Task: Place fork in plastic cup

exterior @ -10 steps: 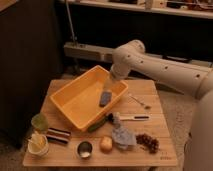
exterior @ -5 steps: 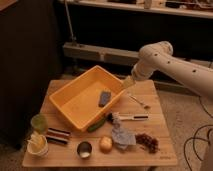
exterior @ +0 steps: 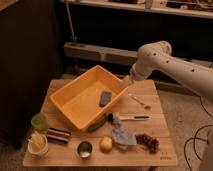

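Observation:
The fork [exterior: 139, 101] is a thin silvery piece lying flat on the wooden table [exterior: 160, 150], just right of the yellow tray. The plastic cup [exterior: 39, 121] is light green and translucent and stands upright near the table's left edge, in front of the tray. My gripper [exterior: 126, 83] hangs at the end of the white arm [exterior: 165, 62], over the tray's right corner. It is above and a little to the left of the fork and far from the cup.
A yellow tray [exterior: 75, 107] holds a grey object [exterior: 105, 98]. Along the front are a white cup [exterior: 37, 145], a dark striped item [exterior: 58, 135], a metal cup [exterior: 84, 149], a round fruit [exterior: 105, 144], a grey cloth [exterior: 120, 135], grapes [exterior: 148, 141] and a white-handled utensil [exterior: 131, 118].
The arm has swung right, from over the tray's middle to its right corner, nearer the fork. Nothing on the table has moved.

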Controlling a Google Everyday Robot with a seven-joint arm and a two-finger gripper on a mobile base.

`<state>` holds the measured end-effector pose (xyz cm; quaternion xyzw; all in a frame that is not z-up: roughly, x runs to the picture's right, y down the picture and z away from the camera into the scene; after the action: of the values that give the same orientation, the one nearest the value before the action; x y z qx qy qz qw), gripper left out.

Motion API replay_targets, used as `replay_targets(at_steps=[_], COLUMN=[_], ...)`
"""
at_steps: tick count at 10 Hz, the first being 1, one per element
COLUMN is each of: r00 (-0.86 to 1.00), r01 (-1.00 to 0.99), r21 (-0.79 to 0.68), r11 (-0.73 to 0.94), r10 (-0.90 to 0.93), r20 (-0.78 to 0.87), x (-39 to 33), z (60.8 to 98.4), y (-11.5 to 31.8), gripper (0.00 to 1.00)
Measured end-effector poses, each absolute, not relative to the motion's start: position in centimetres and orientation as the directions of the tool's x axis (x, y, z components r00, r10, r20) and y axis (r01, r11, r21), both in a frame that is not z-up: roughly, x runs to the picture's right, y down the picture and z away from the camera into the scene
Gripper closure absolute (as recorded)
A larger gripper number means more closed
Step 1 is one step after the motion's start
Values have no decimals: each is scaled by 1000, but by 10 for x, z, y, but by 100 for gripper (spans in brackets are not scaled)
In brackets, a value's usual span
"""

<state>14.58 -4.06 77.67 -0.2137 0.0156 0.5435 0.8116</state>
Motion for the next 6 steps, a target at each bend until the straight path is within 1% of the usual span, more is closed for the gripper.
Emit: replay_targets(at_steps=[1,4,6], r00=[337,85,-50], r01=[-905,-937,-948], r21=[-355,-349,-280], r11=[233,-34,-150], r10=[903,944,941], r20=[-266,-318,-334], x=[148,162,197], z=[785,796,792], y=[-40,-31,-16], gripper=[20,20,20])
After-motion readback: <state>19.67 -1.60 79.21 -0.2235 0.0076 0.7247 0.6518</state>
